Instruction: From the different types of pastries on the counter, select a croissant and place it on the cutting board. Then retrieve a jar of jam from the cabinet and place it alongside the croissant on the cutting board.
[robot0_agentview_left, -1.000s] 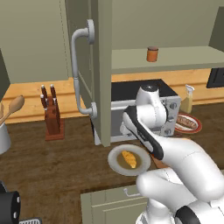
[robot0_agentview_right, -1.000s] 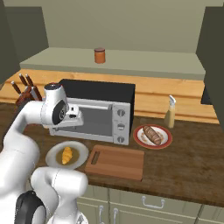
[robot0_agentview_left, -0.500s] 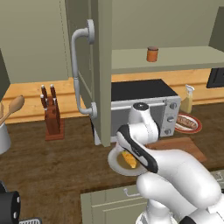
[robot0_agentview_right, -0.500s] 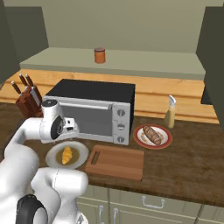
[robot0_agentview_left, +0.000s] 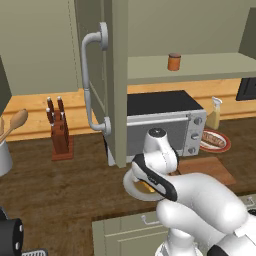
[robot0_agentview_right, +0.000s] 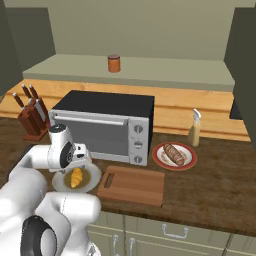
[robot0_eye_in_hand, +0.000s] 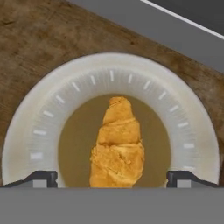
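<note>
Over on the left of the right base view, a knife block stood on the dark counter. Just right of it the arm bent down over a round plate that carried the croissant, and the gripper hung straight above that pastry. In the hand view its two finger tips stood wide apart, one on each side of the croissant's near end, and nothing was held between them; whether they touched the plate could not be told. The croissant lay in the plate's darker middle, pointing toward the toaster oven behind it.

Next to the plate, to the right, lay the cutting board, bare, with its slot handle at the end nearer the plate. Further right sat a red-rimmed plate with a brown long pastry on it, and a pale bottle stood just behind that plate.

Up above, the jar of jam stood upright on the cabinet shelf. In the left base view the cabinet door stood open, its long grey handle facing left.
</note>
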